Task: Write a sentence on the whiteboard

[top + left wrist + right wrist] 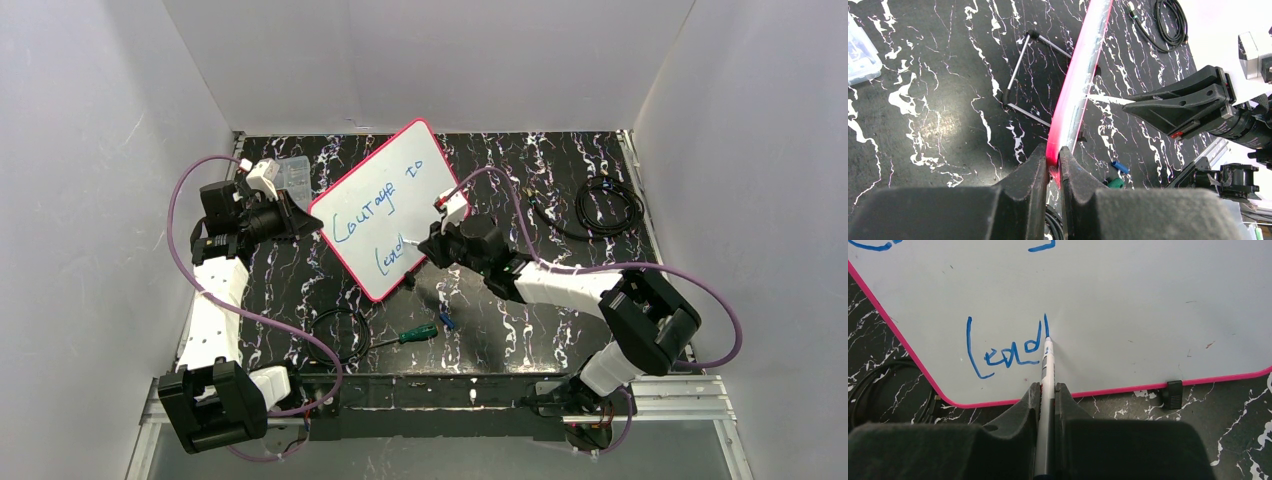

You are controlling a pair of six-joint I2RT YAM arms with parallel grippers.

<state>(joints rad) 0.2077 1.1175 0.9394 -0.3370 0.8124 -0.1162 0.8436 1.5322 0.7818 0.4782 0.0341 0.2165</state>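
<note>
Done so far: the sentence (1004, 359) stands in blue on two lines. "Courage to" is the upper line and "Lead" the lower.
In hand: a short upright stroke just past the "d", with the marker (1048, 370) tip touching the board at its foot.
Left to do: I judge the writing well advanced. The task does not say whether more words follow. Bare white board lies to the right of the tip, so there is room for them.
Right end effector (1047, 387): pressed together on the marker barrel. The pen points straight ahead of it, and "Lead" is ahead and slightly to its left.
Left end effector (1053, 152): pinching the pink-red edge of the whiteboard (395, 205), which runs away ahead of it, seen edge-on.
Whiteboard position: between the two end effectors, turned diagonally and held by the left one. A thin wire prop (1020, 75) shows behind it, left of the pinched edge.
Desk (480, 340): black with white marbling.
Loose things: a green-handled screwdriver (415, 333) and a blue cap (446, 321) lie near the right end effector, on its base side. A clear box (292, 175) sits just beyond the left end effector. A coiled cable (608, 207) lies well apart, beyond the right arm.
Room: plain white panels (430, 60) close the desk in at the back and on both sides.
</note>
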